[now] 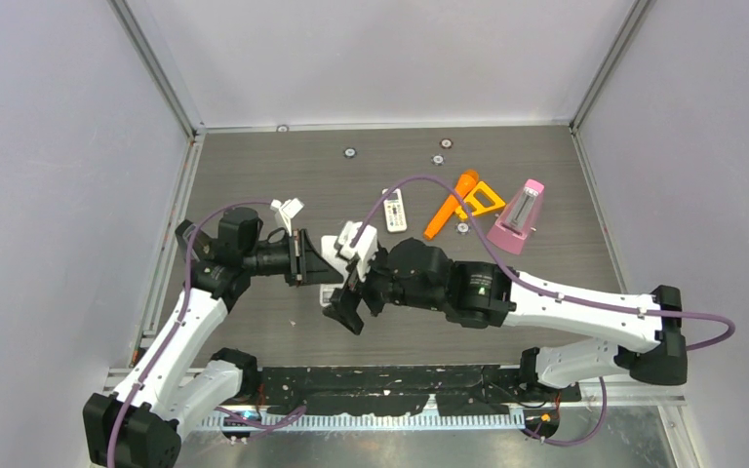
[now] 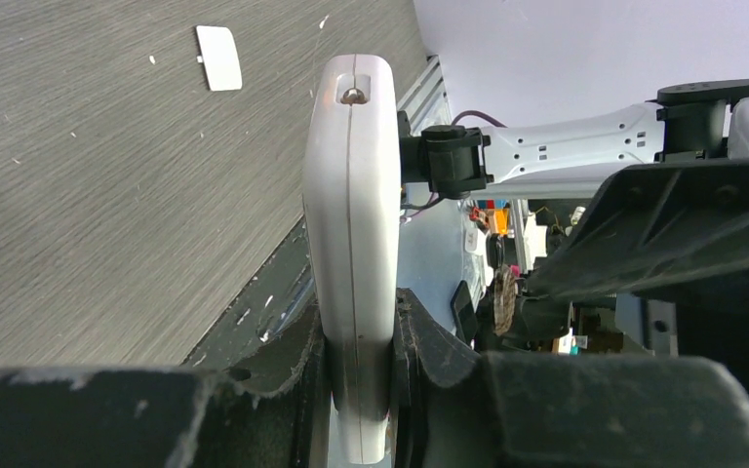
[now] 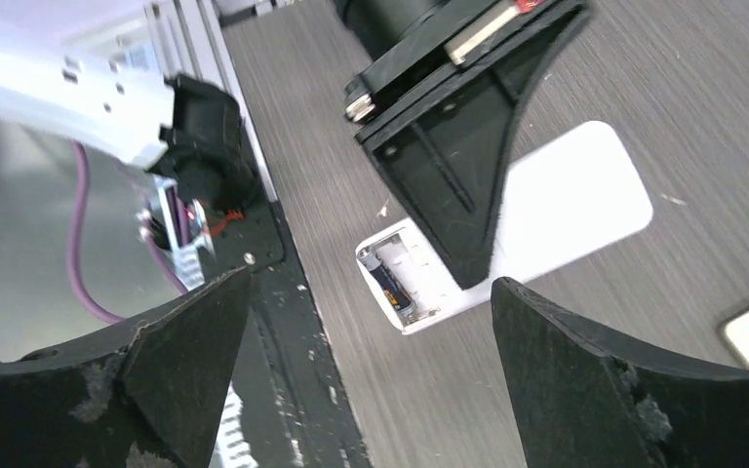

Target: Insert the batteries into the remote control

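My left gripper is shut on a white remote and grips it by its two broad faces. In the right wrist view the remote shows its open battery bay with one dark battery lying in the slot nearest the edge. The other slot looks empty. My right gripper is open and empty, with its jaws spread wide just in front of the bay end. The green, purple and other dark batteries are out of view.
A small white cover lies on the table behind the left gripper. A second small remote, an orange tool and a pink metronome lie at the back right. The black front rail is close below.
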Robot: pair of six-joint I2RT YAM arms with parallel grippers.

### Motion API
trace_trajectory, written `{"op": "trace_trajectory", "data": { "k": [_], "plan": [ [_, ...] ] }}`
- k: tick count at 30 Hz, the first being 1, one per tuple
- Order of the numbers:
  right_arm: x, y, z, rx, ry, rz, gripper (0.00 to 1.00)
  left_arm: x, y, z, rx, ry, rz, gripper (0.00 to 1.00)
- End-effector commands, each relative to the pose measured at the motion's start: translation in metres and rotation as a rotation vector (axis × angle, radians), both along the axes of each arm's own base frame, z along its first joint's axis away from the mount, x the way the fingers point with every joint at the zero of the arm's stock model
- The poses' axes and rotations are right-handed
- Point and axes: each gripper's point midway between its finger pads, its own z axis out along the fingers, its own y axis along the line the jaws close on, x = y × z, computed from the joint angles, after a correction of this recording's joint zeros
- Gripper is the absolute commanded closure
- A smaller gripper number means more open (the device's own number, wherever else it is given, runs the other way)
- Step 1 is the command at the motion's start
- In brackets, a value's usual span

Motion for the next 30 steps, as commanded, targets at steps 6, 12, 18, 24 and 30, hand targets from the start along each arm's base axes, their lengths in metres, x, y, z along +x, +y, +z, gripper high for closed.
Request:
{"op": "trace_trajectory", "data": {
  "k": [6, 12, 18, 24, 30],
  "plan": [
    [0.016, -0.012, 0.005, 0.192, 0.533, -0.29, 0.05, 0.001, -0.003, 0.012, -0.044, -0.042, -0.021, 1.0],
    [0.022, 0.0, -0.014, 0.227, 0.64, -0.345, 0.05, 0.001, -0.004, 0.011, -0.045, -0.035, -0.02, 1.0],
    [0.011, 0.02, -0.024, 0.262, 0.759, -0.28, 0.05, 0.001, -0.004, 0.01, -0.046, -0.037, -0.025, 1.0],
    [0.012, 0.025, -0.036, 0.254, 0.808, -0.297, 0.01, 0.0, -0.004, 0.011, -0.049, -0.042, -0.028, 1.0],
    [0.014, 0.025, -0.039, 0.282, 0.839, -0.293, 0.14, 0.0, -0.004, 0.009, -0.047, -0.039, -0.029, 1.0]
  ]
}}
